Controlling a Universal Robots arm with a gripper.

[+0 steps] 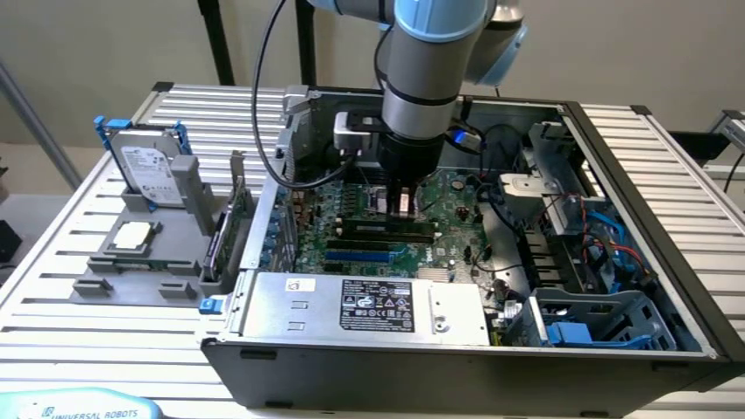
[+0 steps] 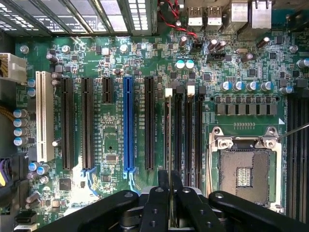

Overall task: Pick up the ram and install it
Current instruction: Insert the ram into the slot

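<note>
**Ram poised over its slot**

The tool (image 2: 169,205) grips the ram (image 2: 169,145) edge-on, clamped between closed fingers. Its long axis runs 12-to-6 along the black memory slots (image 2: 186,135), directly beneath the tool. The exterior view shows the arm lowered inside the computer case (image 1: 652,227), above the motherboard (image 1: 448,196).

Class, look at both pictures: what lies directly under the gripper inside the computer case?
Under the gripper lies the motherboard with its black memory slots. The gripper holds the ram edge-on over them. The slot ends nearest the gripper are covered.
</note>
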